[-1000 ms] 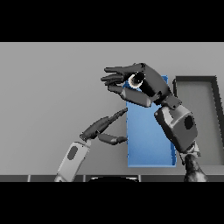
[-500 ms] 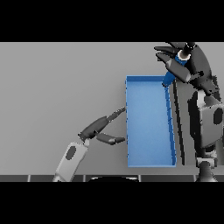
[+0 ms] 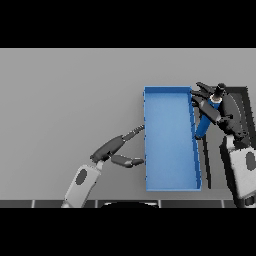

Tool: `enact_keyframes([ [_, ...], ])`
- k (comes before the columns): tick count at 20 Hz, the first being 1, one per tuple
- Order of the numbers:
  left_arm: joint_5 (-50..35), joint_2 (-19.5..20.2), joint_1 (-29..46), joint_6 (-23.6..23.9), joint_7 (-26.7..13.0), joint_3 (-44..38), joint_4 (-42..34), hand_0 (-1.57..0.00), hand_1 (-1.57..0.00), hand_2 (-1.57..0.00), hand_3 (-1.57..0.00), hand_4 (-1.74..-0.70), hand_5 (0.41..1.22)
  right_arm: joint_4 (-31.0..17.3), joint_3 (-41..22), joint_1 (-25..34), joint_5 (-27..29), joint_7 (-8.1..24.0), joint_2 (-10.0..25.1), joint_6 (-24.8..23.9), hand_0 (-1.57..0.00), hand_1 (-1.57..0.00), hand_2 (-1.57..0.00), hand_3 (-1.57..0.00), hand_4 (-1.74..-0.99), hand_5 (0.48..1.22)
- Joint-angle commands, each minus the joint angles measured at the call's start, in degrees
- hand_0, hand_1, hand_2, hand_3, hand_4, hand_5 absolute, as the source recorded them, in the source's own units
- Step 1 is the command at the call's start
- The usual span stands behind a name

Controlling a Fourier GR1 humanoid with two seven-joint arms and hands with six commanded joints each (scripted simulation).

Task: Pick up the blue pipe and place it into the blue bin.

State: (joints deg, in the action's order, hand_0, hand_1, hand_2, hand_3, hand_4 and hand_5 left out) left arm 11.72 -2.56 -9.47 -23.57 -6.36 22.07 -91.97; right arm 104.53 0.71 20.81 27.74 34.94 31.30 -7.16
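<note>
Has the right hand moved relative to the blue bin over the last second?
Yes. The right hand, holding the pipe, swung from over the bin's far left corner to its right rim.

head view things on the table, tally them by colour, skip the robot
blue: 2, the blue bin and the blue pipe
dark grey: 1, a tray at the right edge
total: 3
</note>
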Motion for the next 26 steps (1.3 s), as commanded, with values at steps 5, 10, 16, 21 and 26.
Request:
enact_keyframes([
  [5,0.06,0.20,-0.18,0.01,-0.17,-0.01,0.02,0.00,0.00,0.00,0.00,-0.89,0.422,1.37,-10.48,-7.12,3.33,0.00,9.08,-14.97,-1.57,-1.57,-1.57,-1.52,-1.741,1.221],
  [10,-0.14,0.69,0.00,-0.43,0.18,0.04,-0.45,0.00,0.00,0.00,0.00,-0.88,0.421,-0.49,-21.58,-6.43,5.54,-0.65,16.84,-25.61,-1.57,-1.55,-1.57,-0.85,-1.741,1.221],
  [16,0.91,0.01,0.68,0.42,-0.44,0.98,-0.53,0.00,0.00,0.00,0.00,-0.88,0.428,-5.42,-32.31,0.17,10.48,-1.14,23.25,-24.55,-0.48,-0.44,-0.44,-0.26,-1.275,1.186],
  [21,0.06,0.13,0.27,0.25,-0.86,0.28,-0.78,0.00,0.00,0.00,0.00,-0.89,0.428,-7.29,-44.83,4.81,17.31,-0.02,31.04,-21.77,-0.16,-0.14,-0.14,-0.08,-1.083,0.934],
  [26,0.32,0.33,1.05,0.23,-0.87,0.81,-1.72,0.00,0.00,0.00,0.00,-0.89,0.428,-8.87,-55.47,11.54,20.50,0.00,33.57,-21.78,-0.05,-0.05,-0.05,-0.03,-1.051,0.787],
])
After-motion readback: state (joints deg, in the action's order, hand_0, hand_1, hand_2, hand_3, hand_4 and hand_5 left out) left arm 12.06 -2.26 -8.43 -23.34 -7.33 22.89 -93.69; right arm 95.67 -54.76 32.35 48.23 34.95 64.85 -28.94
